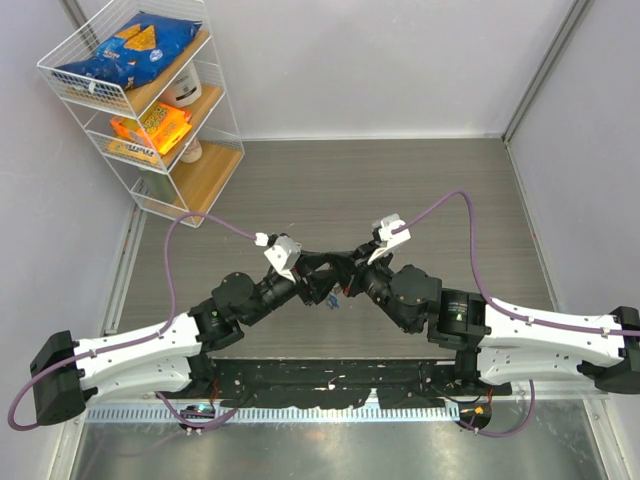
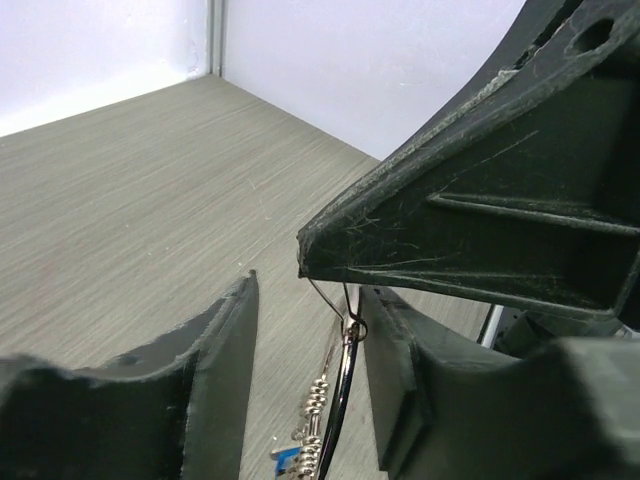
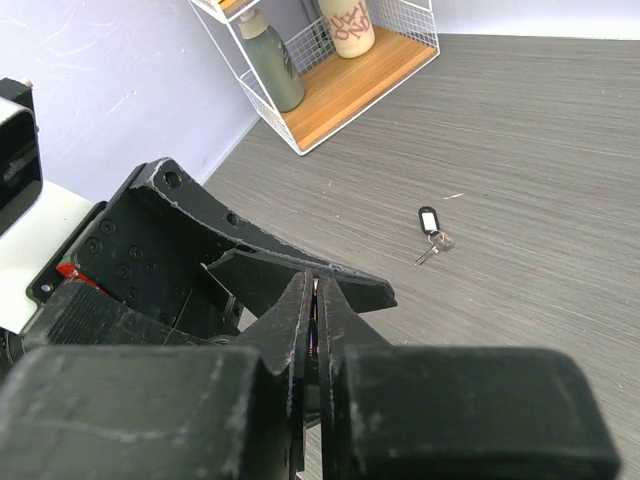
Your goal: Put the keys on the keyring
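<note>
My two grippers meet over the middle of the table. My right gripper [image 1: 347, 277] [image 3: 316, 286] is shut on the top of the keyring [image 2: 343, 395], a thin wire loop that hangs down from it. A coiled chain and a small blue tag [image 2: 284, 462] hang on the ring. My left gripper [image 1: 318, 272] [image 2: 310, 300] is open, its jaws either side of the hanging ring, which is close to its right finger [image 2: 395, 370]. A silvery key with a black and white tag [image 3: 432, 230] lies alone on the table farther off.
A white wire shelf [image 1: 150, 90] with snack bags and bottles stands at the back left; it also shows in the right wrist view [image 3: 330, 80]. Grey walls enclose the wood-grain table [image 1: 430, 190].
</note>
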Robot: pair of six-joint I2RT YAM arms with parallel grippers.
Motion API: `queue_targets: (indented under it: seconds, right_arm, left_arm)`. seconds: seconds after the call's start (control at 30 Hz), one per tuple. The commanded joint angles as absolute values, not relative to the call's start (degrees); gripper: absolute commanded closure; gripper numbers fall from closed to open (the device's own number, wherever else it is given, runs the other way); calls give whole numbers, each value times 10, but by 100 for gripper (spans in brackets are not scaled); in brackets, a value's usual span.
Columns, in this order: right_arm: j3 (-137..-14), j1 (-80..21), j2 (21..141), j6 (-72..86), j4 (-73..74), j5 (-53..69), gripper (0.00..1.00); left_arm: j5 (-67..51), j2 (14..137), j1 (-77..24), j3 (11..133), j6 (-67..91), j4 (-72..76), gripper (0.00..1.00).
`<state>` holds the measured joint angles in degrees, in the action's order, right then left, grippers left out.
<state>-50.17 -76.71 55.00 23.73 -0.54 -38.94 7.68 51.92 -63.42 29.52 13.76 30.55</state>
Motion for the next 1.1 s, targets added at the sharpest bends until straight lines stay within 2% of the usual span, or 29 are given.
queue_targets:
  seconds: [0.0,0.03,0.1,0.33,0.4,0.43,0.57,0.63,0.8,1.07]
  right_arm:
    - [-528,-773,545,236,-50,-408,94]
    - [-528,-773,545,236,-50,-409,94]
    - [-525,-773,543,236,-52,-410,94]
    - [-519,-777,533,243,-40,-400,94]
    - [-516,-777,522,244,-35,-391,83]
    - [-514,-777,518,245,-33,-390,73]
    - [-522,-777,497,236,-12,-382,46]
    - [-539,-777,494,230,20,-375,41]
    - [-625,-777,518,233,144,-343,37]
    - [-697,-776,539,264,267,-272,41]
  left_arm:
    - [69,517,-637,292,137,351,57]
    - [67,519,-636,293,136,350,66]
    - [69,516,-637,294,135,346,100]
    - [72,498,-636,280,127,350,100]
    - [68,490,-636,280,119,342,100]
    - [67,486,-637,281,116,339,100]
    - [53,475,-636,280,103,323,100]
    - [43,468,-636,280,97,316,100]
    - [7,453,-636,278,73,281,100]
    - [-35,426,-636,251,36,276,100]
